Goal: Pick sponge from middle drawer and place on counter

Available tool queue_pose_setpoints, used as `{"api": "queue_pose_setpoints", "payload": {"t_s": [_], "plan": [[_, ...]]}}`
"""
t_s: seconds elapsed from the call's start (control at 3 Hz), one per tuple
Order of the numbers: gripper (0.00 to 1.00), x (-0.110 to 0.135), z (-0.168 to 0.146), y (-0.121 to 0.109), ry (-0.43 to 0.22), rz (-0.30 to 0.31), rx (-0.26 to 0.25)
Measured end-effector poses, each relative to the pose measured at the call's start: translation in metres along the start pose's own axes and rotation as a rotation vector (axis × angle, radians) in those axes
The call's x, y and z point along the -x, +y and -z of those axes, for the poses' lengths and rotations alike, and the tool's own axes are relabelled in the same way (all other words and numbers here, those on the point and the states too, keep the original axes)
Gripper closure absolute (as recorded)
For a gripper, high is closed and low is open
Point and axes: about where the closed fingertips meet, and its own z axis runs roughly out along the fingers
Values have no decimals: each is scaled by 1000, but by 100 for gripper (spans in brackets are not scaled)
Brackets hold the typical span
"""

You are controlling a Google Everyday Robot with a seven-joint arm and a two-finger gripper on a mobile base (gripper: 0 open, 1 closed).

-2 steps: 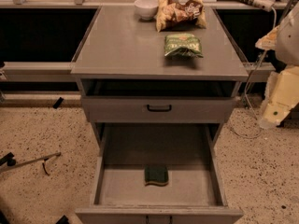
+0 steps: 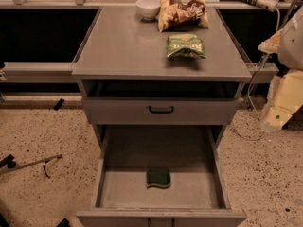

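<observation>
The dark green sponge (image 2: pixel 158 178) lies flat on the grey floor of the open middle drawer (image 2: pixel 106 188), near the drawer's front and about centred. The counter (image 2: pixel 123 46) is the grey cabinet top above it. My gripper (image 2: pixel 274 118) hangs at the right edge of the view, beside the cabinet about level in the picture with the counter's front edge, well to the right of and above the sponge. It holds nothing that I can see.
On the counter stand a white bowl (image 2: pixel 148 7), a brown snack bag (image 2: pixel 182 12) and a green snack bag (image 2: pixel 185 46). The upper drawer with a black loop handle (image 2: pixel 161 110) is shut. A cable (image 2: pixel 251 103) hangs on the right, and a tool (image 2: pixel 28 164) lies on the speckled floor at left.
</observation>
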Motion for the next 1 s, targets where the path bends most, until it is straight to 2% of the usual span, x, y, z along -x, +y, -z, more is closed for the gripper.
{"api": "queue_pose_setpoints", "payload": {"t_s": [0.33, 0.67, 1.0], "plan": [[0, 4, -38, 10, -74, -36, 53], [0, 19, -86, 28, -154, -47, 110], [0, 25, -139, 57, -196, -57, 178]]}}
